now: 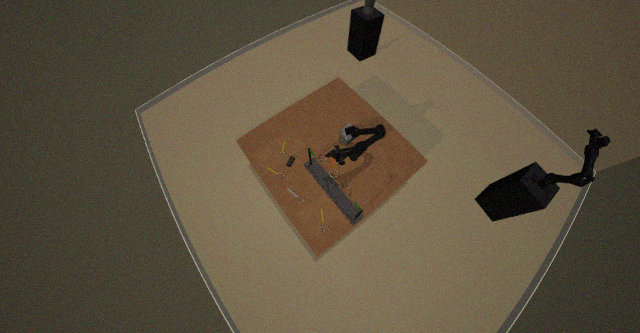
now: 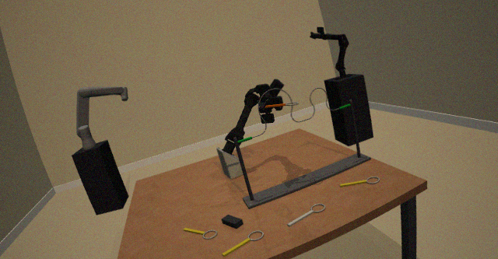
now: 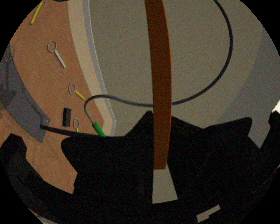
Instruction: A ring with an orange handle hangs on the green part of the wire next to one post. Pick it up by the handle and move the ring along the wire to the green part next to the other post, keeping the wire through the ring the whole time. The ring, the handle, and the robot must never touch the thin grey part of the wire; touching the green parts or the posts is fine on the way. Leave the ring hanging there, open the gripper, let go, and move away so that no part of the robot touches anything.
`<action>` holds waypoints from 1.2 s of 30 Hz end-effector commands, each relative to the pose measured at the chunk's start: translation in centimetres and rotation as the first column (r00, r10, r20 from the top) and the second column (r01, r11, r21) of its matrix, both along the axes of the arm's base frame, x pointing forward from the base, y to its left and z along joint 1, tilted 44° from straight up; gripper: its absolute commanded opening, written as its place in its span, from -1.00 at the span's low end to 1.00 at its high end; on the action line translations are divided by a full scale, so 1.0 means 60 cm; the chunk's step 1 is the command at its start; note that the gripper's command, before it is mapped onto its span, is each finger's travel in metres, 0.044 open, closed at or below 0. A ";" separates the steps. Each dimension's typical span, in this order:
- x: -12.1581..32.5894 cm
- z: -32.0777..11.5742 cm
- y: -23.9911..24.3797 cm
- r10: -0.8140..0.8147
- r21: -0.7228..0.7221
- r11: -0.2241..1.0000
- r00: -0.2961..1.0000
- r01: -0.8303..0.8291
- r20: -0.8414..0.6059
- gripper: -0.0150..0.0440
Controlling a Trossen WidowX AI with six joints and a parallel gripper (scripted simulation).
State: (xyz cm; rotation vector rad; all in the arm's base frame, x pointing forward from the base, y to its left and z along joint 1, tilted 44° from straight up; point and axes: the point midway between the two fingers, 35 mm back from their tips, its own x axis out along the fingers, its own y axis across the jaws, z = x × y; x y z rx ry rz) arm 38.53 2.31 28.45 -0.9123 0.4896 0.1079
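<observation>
My gripper [image 2: 271,107] [image 1: 334,157] [image 3: 152,115] is shut on the orange handle [image 2: 278,105] [image 1: 331,162] [image 3: 157,63] and holds it roughly level, high above the table. The ring [image 2: 292,104] [image 1: 333,174] at the handle's tip sits along the thin grey wire [image 2: 307,120] [image 3: 228,43], between the wire's big loop and its low dip. I cannot tell whether ring and wire touch. The green part [image 2: 245,139] [image 3: 98,129] by the near post [image 2: 243,169] lies in front of and below my gripper. The other green part [image 2: 344,106] is by the far post [image 2: 355,131].
The posts stand on a grey base bar [image 2: 307,181] [image 1: 332,189]. Loose on the brown table [image 2: 175,197] lie yellow-handled rings [image 2: 354,182] [image 2: 237,245] [image 2: 196,231], a white-handled ring [image 2: 305,216] and a black block [image 2: 232,221]. Two black pedestals [image 2: 99,177] [image 2: 350,119] stand beside the table.
</observation>
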 end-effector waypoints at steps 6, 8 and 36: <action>0.000 -0.006 0.003 -0.010 0.113 0.994 1.000 0.013 -0.026 -1.00; 0.000 -0.007 0.004 -0.011 0.137 0.990 0.999 0.015 -0.032 -1.00; -0.004 -0.020 0.022 -0.010 0.462 0.885 0.994 0.060 -0.111 -1.00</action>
